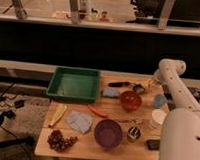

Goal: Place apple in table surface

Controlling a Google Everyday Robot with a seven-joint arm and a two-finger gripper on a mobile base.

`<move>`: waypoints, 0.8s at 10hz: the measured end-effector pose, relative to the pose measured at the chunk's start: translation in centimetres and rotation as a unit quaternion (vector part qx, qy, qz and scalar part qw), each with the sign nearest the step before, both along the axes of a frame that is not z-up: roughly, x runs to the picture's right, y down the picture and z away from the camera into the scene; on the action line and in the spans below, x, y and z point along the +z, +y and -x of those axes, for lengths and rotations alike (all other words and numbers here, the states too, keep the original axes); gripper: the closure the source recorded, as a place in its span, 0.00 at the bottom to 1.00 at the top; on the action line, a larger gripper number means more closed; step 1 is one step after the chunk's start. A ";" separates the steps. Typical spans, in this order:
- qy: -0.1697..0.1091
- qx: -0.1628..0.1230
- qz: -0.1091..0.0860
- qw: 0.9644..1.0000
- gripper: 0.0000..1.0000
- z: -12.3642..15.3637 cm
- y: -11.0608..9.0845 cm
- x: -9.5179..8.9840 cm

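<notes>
Small yellow-orange apple (pixel 149 84) at the gripper (pixel 153 80), above far right edge of light wooden table surface (pixel 85 146).
</notes>
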State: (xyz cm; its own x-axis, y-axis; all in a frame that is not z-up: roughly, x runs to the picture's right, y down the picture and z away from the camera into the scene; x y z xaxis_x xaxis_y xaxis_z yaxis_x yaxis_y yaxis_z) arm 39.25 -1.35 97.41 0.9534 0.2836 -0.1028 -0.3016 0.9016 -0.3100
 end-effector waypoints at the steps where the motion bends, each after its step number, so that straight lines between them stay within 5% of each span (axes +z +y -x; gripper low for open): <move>1: 0.003 -0.002 0.007 1.000 0.52 -0.2 0.3 0.8; 8: 0.019 -0.007 0.014 1.000 0.52 -1.4 0.5 1.5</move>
